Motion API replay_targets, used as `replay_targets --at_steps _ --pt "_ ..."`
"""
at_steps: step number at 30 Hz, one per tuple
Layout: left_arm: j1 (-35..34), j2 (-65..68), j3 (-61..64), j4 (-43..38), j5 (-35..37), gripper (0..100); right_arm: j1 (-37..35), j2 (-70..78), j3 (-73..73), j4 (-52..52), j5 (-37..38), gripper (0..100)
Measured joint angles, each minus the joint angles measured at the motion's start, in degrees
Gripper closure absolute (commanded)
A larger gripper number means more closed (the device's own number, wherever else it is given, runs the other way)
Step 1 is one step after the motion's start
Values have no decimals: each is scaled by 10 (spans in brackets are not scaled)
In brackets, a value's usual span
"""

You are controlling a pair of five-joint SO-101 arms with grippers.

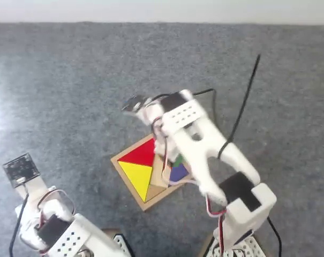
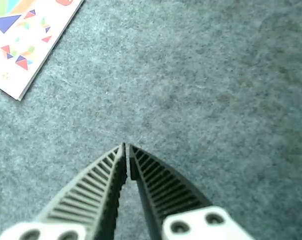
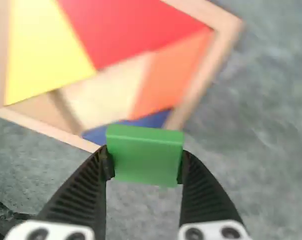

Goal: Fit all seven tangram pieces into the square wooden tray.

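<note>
**Right gripper clamps the green piece at the tray's edge**

In the right wrist view, we see the right gripper (image 3: 143,162) part-open, its 2 fingers pressed against opposite sides of the green piece (image 3: 145,149). The piece sits over the near rim of the square wooden tray (image 3: 210,62); we cannot tell whether it touches the wood. Just beyond it lies a blue piece (image 3: 131,131), then a bare patch of tray floor (image 3: 98,102) and an orange piece (image 3: 168,82). Farther in, a yellow triangle (image 3: 46,50) and a red triangle (image 3: 131,25) lie flat, side by side.

Well apart from the tray, the left gripper (image 2: 127,147) hangs closed and empty over the grey mat (image 2: 215,100), with a printed figure sheet (image 2: 21,35) farther off.
</note>
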Motion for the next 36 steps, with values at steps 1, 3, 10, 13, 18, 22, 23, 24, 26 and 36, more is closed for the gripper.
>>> replay_targets --at_steps 1,3,10,13,18,22,23,24,26,36 --pt "0 0 0 0 0 986 -11 0 17 -15 5 991" --pt "0 0 0 0 0 986 -21 -4 54 -49 21 991" --pt "0 0 0 0 0 986 -23 -37 93 -84 64 991" --pt "0 0 0 0 0 986 -25 -45 93 -91 67 991" --pt "0 0 0 0 0 986 -47 -46 93 -104 68 991" --pt "0 0 0 0 0 986 -53 -46 122 -139 68 991" --pt "0 0 0 0 0 986 -53 -46 132 -145 68 991" --pt "0 0 0 0 0 986 -52 -46 139 -153 68 991" --pt "0 0 0 0 0 986 -52 -46 149 -166 68 991" --pt "0 0 0 0 0 986 -79 -46 185 -195 50 989"
